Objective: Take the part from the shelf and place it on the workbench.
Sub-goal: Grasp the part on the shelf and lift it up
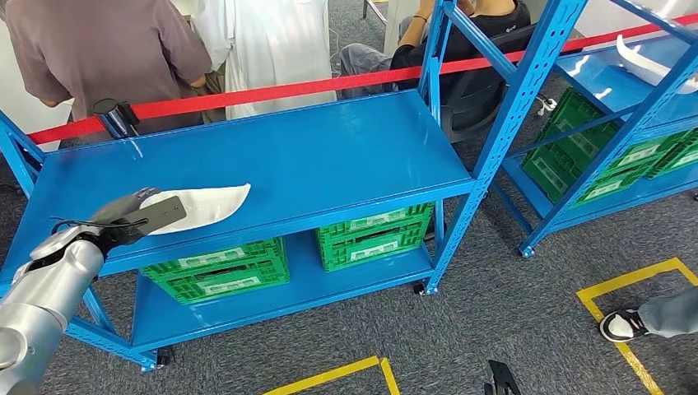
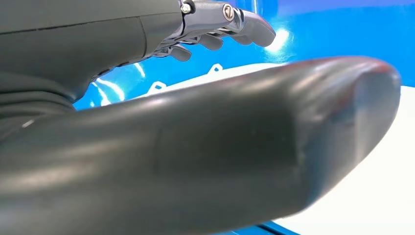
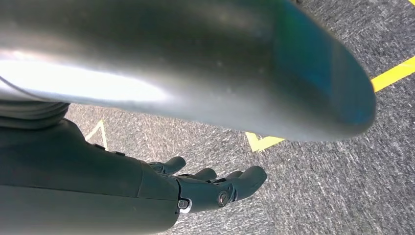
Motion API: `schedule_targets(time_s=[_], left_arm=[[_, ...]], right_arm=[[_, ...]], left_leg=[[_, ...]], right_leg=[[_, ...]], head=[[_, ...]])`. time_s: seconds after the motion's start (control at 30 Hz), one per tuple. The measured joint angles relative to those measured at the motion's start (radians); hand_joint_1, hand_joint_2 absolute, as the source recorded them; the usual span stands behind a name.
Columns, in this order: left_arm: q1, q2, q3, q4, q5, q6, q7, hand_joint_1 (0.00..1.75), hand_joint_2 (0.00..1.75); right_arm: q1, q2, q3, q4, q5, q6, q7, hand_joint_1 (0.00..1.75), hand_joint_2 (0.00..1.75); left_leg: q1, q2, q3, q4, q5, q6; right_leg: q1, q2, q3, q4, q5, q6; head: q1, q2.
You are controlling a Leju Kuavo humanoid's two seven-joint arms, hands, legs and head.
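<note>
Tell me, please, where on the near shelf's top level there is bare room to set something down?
The blue shelf top is bare across its middle and right, from the white part to the right upright. The front left corner is crowded: the left hand is at the white part there.

left robot hand: reached forward, fingers apart, holding nothing | right robot hand: hanging, fingers loosely extended

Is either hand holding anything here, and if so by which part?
Right hand holds nothing. Left hand is at the blunt end of the white part, but a closed hold cannot be told.
</note>
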Motion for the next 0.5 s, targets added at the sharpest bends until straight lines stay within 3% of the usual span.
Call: schedule_targets(time_s=[0.5], left_arm=[[0.012, 0.001, -0.011, 0.0, 0.019, 0.004, -0.008, 0.0, 0.0]], right_arm=[[0.0, 0.0, -0.006, 0.0, 0.003, -0.003, 0.0, 0.0, 0.0]], left_leg=[[0.0, 0.0, 0.0, 0.0, 0.0, 0.0]], right_leg=[[0.0, 0.0, 0.0, 0.0, 0.0, 0.0]], head=[[0.0, 0.0]])
